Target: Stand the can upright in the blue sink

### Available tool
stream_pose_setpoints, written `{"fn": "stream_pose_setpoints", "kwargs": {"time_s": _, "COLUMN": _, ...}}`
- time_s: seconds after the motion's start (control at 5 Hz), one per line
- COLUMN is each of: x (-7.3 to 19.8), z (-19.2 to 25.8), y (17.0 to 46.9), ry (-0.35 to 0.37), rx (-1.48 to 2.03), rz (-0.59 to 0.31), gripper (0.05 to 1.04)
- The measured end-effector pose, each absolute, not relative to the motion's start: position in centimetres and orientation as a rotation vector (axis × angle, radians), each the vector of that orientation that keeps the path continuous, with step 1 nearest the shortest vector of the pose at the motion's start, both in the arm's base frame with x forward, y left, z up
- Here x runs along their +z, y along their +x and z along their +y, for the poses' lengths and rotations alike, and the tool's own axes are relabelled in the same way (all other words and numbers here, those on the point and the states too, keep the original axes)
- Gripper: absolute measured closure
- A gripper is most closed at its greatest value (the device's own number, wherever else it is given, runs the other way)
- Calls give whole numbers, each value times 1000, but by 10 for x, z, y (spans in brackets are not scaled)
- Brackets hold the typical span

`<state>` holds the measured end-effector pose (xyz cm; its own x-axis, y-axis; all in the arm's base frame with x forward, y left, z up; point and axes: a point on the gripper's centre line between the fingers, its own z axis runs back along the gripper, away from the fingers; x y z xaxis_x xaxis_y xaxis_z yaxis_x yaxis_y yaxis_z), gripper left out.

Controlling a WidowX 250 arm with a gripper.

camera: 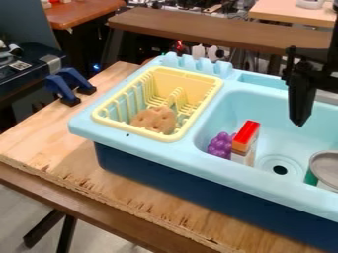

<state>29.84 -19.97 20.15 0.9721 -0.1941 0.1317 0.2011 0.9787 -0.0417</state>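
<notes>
The black gripper [300, 118] hangs over the right part of the light blue sink [284, 111], above and to the right of a small box [244, 144] with a red top, an orange band and a pale lower part. Against the box's left side is a bunch of purple grapes [220, 146], in the basin's near left corner. At the right edge of the view, a grey-topped round container [325, 167] with some green on its side stands in the basin. A brown, lumpy piece of toy food [155, 119] lies in the yellow dish rack [104, 118].
The sink unit rests on a wooden table [56, 163]. Blue and black clamps [66, 86] are at the table's left edge. Behind the sink runs a brown wooden beam [211, 30]. A drain [280, 169] lies in the basin floor, right of the box.
</notes>
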Motion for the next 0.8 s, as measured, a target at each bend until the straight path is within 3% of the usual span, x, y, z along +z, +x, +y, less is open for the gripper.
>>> {"fn": "stream_pose_setpoints", "kwargs": {"time_s": 0.2, "x": 187, "z": -200, "y": 299, "ry": -37, "rx": -197, "rz": -90, "gripper": 82}}
{"fn": "stream_pose_setpoints", "kwargs": {"time_s": 0.8, "x": 180, "z": -207, "y": 319, "ry": -85, "rx": -82, "rz": -191, "gripper": 82}}
